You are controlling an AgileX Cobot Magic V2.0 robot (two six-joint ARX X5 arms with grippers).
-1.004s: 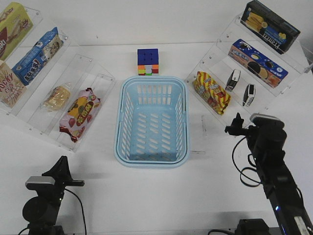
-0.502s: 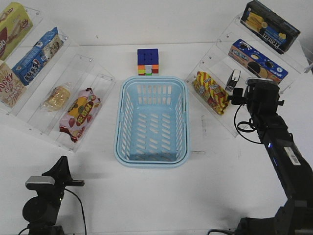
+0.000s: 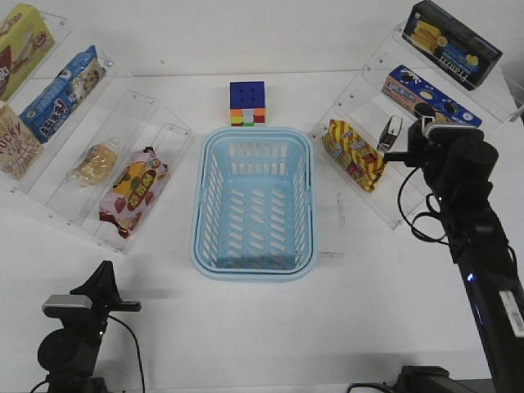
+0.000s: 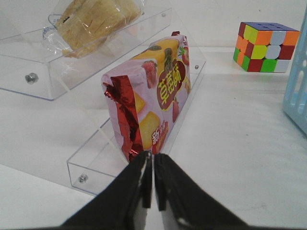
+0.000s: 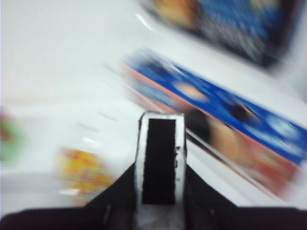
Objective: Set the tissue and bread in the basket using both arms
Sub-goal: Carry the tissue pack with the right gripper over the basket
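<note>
The light blue basket (image 3: 254, 268) stands mid-table, and its edge shows in the left wrist view (image 4: 300, 96). The bread (image 3: 96, 162) lies on the left clear shelf and also shows in the left wrist view (image 4: 96, 19). My left gripper (image 3: 105, 274) is shut and empty (image 4: 152, 160), low at the front left, its tips just short of the strawberry packet (image 4: 153, 91). My right gripper (image 3: 391, 155) is at the right shelf, shut on a black, white-edged tissue packet (image 5: 160, 143); that view is blurred. A second tissue packet (image 3: 391, 131) stands on the shelf beside it.
A Rubik's cube (image 3: 247, 103) sits behind the basket. A yellow-red snack packet (image 3: 354, 154) lies left of my right gripper. A blue cookie box (image 3: 430, 100) and a black box (image 3: 454, 42) sit on the higher right shelves. Snack boxes fill the far left shelves.
My right arm has lifted and moved back to the right shelf, onto the nearer tissue packet, which no longer shows in the front view. The left arm has not moved.
</note>
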